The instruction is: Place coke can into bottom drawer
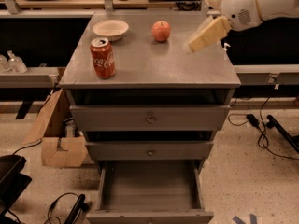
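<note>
The coke can (103, 58) is red with white script and a silver top. It stands upright on the front left of the grey cabinet top (177, 64). The bottom drawer (149, 188) is pulled out, and I see nothing inside it. My gripper (203, 35) is cream-coloured and hangs above the right side of the cabinet top, on the white arm (252, 6) that reaches in from the upper right. It is well to the right of the can and holds nothing that I can see.
A white bowl (110, 29) and a red apple (161, 31) sit at the back of the cabinet top. The two knobbed drawers (150, 119) above are closed. A cardboard box (53, 134) stands left of the cabinet. Cables lie on the floor on the right.
</note>
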Available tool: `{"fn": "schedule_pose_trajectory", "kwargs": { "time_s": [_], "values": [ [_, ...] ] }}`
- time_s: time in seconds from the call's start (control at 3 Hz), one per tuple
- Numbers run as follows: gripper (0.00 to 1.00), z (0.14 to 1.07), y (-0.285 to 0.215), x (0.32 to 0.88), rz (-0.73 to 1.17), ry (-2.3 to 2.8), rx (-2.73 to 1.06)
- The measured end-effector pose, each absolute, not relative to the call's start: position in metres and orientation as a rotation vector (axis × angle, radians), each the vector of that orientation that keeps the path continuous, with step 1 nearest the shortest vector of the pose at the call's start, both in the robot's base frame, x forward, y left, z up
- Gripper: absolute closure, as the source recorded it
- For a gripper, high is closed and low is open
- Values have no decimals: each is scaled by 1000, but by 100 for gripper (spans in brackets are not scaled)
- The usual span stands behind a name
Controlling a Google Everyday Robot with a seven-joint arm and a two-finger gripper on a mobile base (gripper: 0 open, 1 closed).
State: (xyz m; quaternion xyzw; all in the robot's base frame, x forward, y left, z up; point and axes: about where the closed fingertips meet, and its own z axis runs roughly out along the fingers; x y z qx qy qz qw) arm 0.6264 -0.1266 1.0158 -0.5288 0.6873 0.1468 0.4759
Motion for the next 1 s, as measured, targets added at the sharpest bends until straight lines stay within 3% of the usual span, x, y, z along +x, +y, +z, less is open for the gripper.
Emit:
{"fn": "schedule_pose_trajectory", "kwargs": {
  "time_s": [0.33, 1.0],
  "values": [
    [0, 1035, -92, 661, 489, 1490, -1139],
    [0, 1043, -79, 664, 506, 1464, -1121]
  ]
}}
